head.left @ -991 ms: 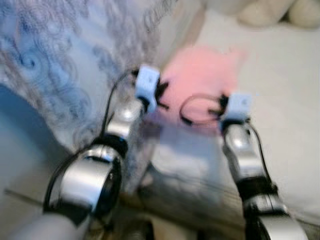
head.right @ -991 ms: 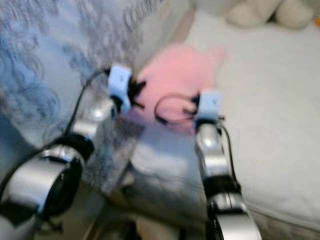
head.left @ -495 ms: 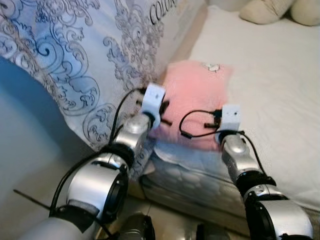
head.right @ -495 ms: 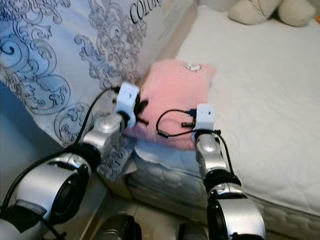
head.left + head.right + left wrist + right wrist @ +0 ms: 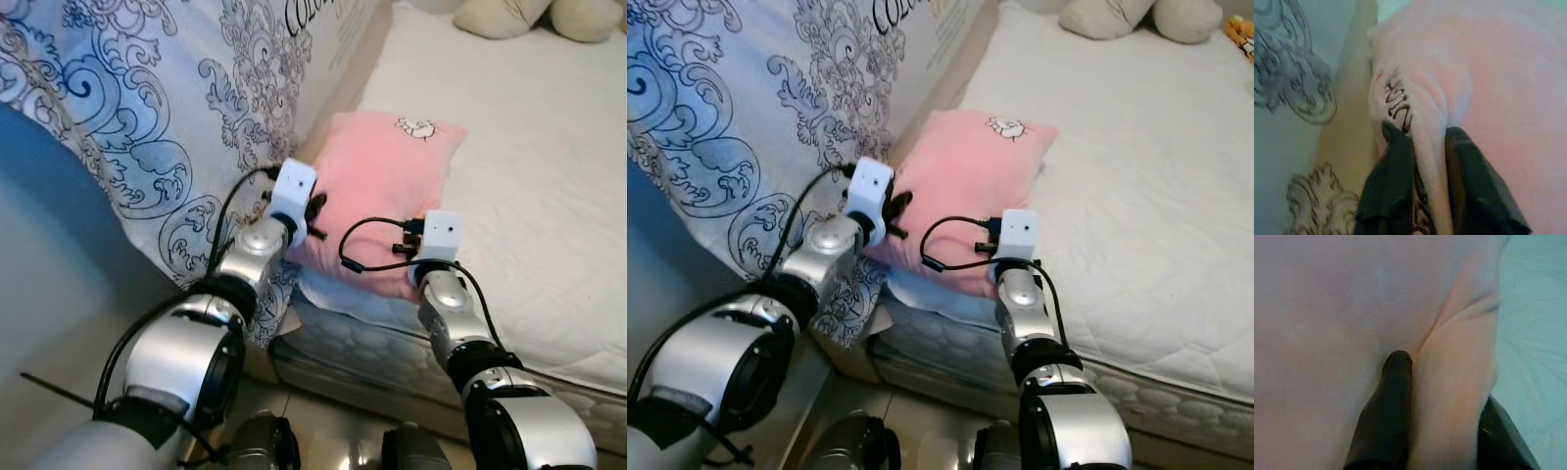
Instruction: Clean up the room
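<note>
A pink pillow with a small cartoon print lies at the near left corner of the white bed. My left gripper is shut on the pillow's left edge; in the left wrist view both black fingers pinch a fold of pink fabric with dark lettering. At the pillow's near right corner my right gripper is shut on it too; the right wrist view has pink cloth bunched between the fingers.
A large sheet with blue and grey swirls hangs upright along the bed's left side, close to my left arm. Cream stuffed toys lie at the far end of the bed. Pale floor lies below left.
The blur has cleared and the camera has steadied. Both grippers stay shut on the pillow, which now sits lower.
</note>
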